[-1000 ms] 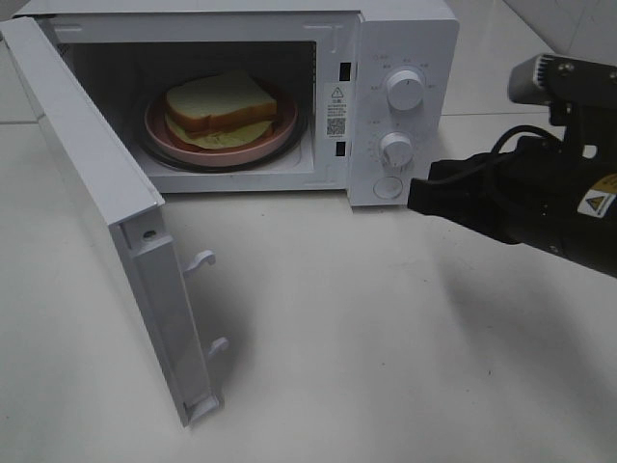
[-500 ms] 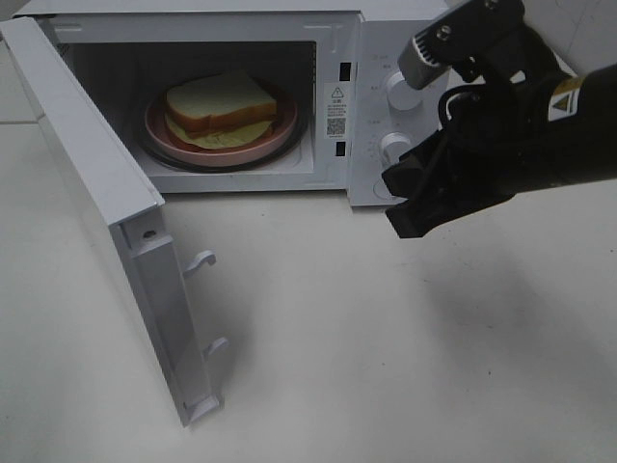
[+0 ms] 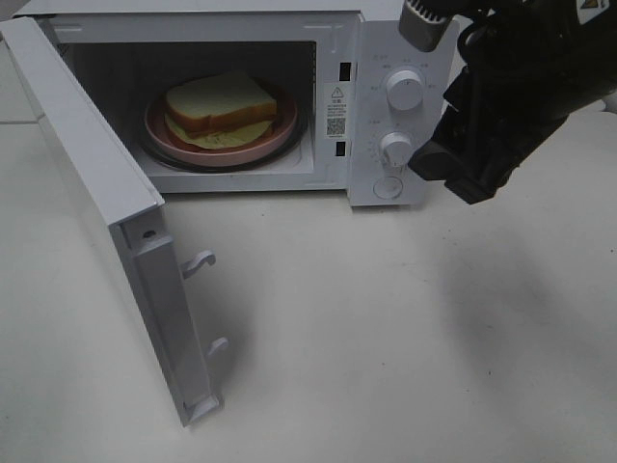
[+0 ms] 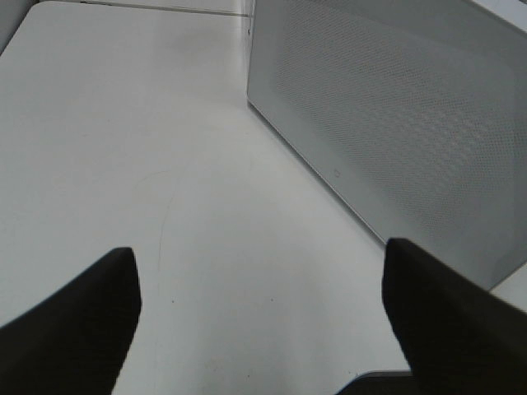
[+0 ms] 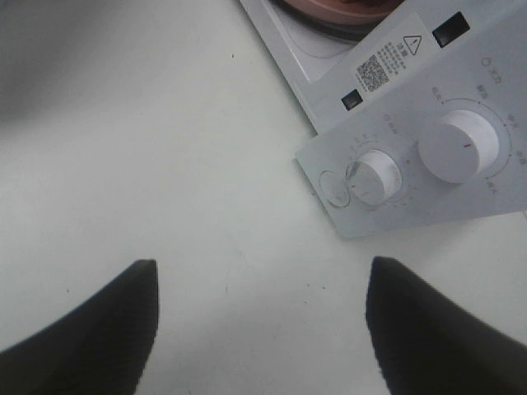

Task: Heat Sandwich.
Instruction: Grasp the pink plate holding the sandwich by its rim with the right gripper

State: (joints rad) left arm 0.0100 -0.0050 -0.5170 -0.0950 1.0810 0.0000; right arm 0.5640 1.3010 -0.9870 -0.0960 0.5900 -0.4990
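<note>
The sandwich [image 3: 220,111], white bread with a brown crust and yellow-green filling, lies on the pink plate [image 3: 280,133] inside the white microwave [image 3: 371,58]. The microwave door [image 3: 87,183] stands wide open to the left. My right gripper [image 3: 461,176] hangs open and empty just right of the control panel, level with the lower knob [image 3: 395,148]. In the right wrist view it [image 5: 259,329] is open above the table, with both knobs [image 5: 459,146] ahead. My left gripper [image 4: 259,329] is open and empty beside a grey perforated microwave panel [image 4: 395,123]; it does not show in the exterior view.
Two white latch hooks [image 3: 200,260] stick out from the door's edge. A round button [image 3: 388,187] sits below the lower knob. The white tabletop [image 3: 386,338] stretches in front of the microwave.
My right arm swung in from the right to the front of the control panel, then rose and drew back right. The sandwich, plate and door have not moved.
</note>
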